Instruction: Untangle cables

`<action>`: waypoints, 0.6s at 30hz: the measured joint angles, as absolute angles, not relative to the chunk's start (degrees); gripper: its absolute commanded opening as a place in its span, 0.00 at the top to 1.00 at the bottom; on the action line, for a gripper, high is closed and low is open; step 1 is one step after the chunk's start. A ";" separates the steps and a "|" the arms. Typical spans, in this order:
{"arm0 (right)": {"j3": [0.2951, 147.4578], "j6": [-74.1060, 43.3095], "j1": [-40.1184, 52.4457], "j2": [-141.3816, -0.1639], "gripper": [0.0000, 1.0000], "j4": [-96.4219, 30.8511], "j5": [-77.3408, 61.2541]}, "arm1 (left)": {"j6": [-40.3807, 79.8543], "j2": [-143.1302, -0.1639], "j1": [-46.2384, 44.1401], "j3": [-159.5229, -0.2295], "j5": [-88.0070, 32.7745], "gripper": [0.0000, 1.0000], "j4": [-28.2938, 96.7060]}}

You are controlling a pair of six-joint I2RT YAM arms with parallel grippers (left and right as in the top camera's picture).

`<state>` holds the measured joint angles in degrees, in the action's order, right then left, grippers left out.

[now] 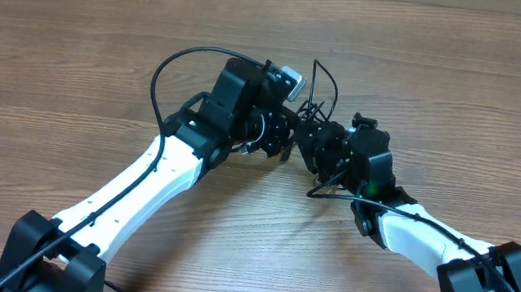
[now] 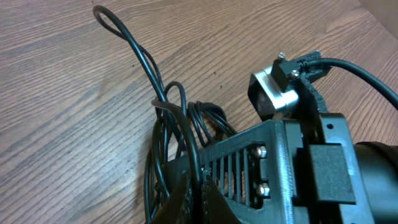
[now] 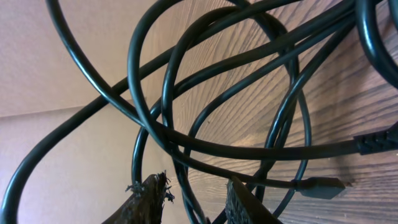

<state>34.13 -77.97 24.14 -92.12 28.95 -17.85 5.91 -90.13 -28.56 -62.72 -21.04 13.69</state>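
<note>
Left gripper [image 2: 198, 193] clamped shut on cables [image 2: 142, 56]; right gripper [image 3: 196, 186] part-open, strands loose between. Risk: pulling toward 4 o'clock could snag plug [image 3: 320, 185], cinching them tighter.

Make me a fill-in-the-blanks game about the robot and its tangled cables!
The cables are ____ in colour. The table under them is made of ____. The left tool is ____ on the cables.
Missing words: black; wood; shut.
</note>
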 measured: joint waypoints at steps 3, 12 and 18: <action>34.13 -78.04 24.14 -92.12 0.68 29.10 -17.67 | 5.91 -90.13 -29.10 -62.72 -21.02 0.96 13.72; 34.13 -78.02 24.12 -92.09 0.69 32.91 -19.33 | 5.93 -90.13 -29.82 -62.72 -21.04 0.96 13.21; 34.13 -78.04 24.12 -92.12 0.69 33.39 -20.88 | 6.07 -90.13 -29.93 -62.72 -21.04 0.96 13.26</action>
